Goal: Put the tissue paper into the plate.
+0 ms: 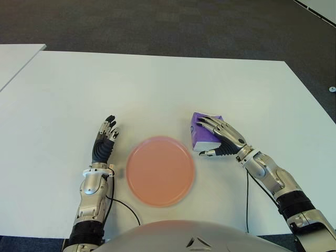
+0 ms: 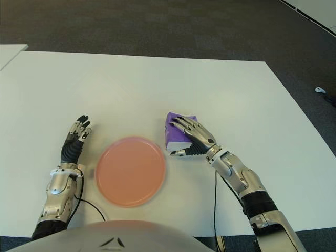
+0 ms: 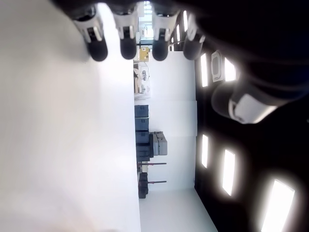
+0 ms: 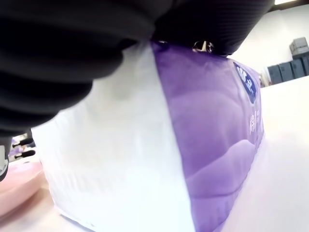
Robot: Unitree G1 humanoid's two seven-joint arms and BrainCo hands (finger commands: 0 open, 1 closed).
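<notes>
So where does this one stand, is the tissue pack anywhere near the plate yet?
Nothing is placed: the pink plate holds nothing. In hand: the right hand lies over the purple tissue pack, palm pressed on top in the right wrist view, while the pack sits on the white table just right of the plate. Left: lifting it and setting it in the plate. The left hand shows open, left of the plate.

Salmon-pink plate [image 1: 160, 170], plain, no pattern, sitting on a white tabletop [image 1: 157, 89]. Just right of it, the tissue paper [image 1: 201, 134] pack shows purple wrapping with a white end face; the right wrist view picks up paler lilac swirls and a small blue-and-white mark on the purple side. The right hand [image 1: 223, 139] is silver metal with black joints and palm. The left hand [image 1: 106, 137], left of the plate, is black with black-tipped silver fingers. Beyond the tabletop, dark grey speckled carpet [image 1: 173, 26].
</notes>
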